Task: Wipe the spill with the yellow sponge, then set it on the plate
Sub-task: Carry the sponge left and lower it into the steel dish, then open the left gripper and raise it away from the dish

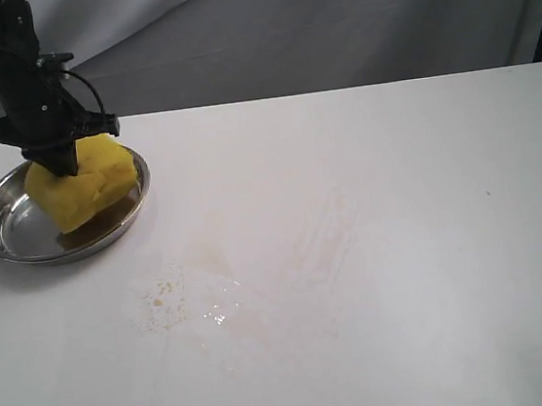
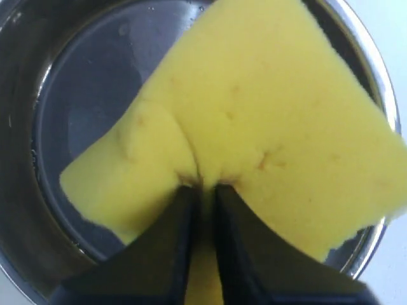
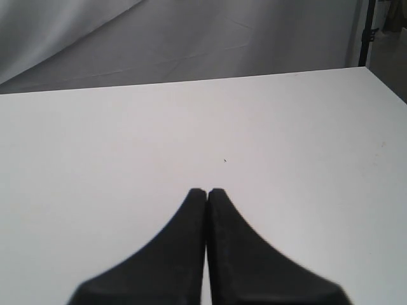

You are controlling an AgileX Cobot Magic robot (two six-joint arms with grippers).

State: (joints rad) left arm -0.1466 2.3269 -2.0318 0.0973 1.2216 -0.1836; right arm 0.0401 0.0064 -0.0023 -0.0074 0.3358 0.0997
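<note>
Backdrop: grey cloth (image 1: 329, 20) hangs in folds behind a white table (image 1: 409, 295), as I see it in the exterior view.
Left gripper: the left gripper (image 1: 63, 168) (image 2: 203, 187) reaches down over the table's far left corner. Its two black fingers are nearly together and pinch the yellow sponge (image 1: 88, 185) (image 2: 267, 127), so the foam puckers into a crease between the tips.
Sponge: tilted, with one corner low inside the plate (image 1: 15, 232) (image 2: 82, 95) and its upper side under the gripper. A few small brown marks show near the crease in my left wrist view. One end reaches the dish's rim. I cannot tell whether its low corner rests on the dish's floor.
Plate: shiny steel, round, sitting on the table at the left edge of the exterior view.
Table middle: a patch of yellowish specks (image 1: 164, 294) lies in front of the plate, well apart from it. Small wet glints (image 1: 220, 315) lie just beside the specks, and faint pale streaks (image 1: 324, 236) run off to the right.
Right gripper: the right gripper (image 3: 206, 190) shows only in its own wrist view, over bare white table, fingers pressed tip to tip with nothing between them.
</note>
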